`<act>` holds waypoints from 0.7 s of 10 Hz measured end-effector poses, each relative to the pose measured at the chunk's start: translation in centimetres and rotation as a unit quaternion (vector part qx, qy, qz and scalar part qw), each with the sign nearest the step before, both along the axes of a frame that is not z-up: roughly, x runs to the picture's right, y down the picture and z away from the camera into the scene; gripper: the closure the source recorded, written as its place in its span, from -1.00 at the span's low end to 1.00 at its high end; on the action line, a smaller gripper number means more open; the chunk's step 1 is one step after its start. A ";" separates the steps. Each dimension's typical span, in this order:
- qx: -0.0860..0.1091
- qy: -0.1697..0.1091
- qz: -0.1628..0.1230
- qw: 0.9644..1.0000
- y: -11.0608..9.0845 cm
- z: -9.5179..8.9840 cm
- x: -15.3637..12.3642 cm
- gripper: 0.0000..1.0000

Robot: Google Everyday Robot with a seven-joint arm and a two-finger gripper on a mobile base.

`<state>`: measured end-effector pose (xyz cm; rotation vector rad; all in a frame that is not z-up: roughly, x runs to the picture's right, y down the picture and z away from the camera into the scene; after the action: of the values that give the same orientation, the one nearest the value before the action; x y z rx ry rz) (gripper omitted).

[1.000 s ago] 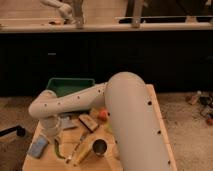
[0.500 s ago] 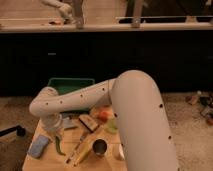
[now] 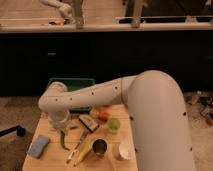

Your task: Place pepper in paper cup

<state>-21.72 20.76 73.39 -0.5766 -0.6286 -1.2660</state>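
Observation:
The dark green pepper [image 3: 63, 140] hangs curved above the left of the small wooden table [image 3: 50, 162], held in my gripper [image 3: 61, 128]. The gripper points down from the white arm's wrist [image 3: 56, 102] and its tip holds the pepper's upper end. The white paper cup [image 3: 124, 150] stands upright near the table's front right, next to the big arm link. It is well to the right of the pepper.
A yellow banana [image 3: 85, 151] and a steel cup [image 3: 99, 147] lie between pepper and paper cup. A blue sponge [image 3: 39, 146] is front left. A brown block [image 3: 89, 122], a red item [image 3: 103, 115] and a light-green cup [image 3: 114, 125] sit mid-table. A green bin [image 3: 70, 84] is behind.
The big arm link has swung to the right and uncovered the paper cup. The gripper has stayed over the table's left side holding the pepper.

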 end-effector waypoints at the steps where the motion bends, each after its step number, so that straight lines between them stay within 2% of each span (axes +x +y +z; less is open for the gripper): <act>1: 0.005 0.010 0.015 1.000 -0.8 0.2 1.1 1.00; 7: 0.018 0.061 0.065 0.996 -3.2 1.3 6.3 1.00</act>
<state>-15.40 17.60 74.65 -0.5709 -0.5320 -1.1098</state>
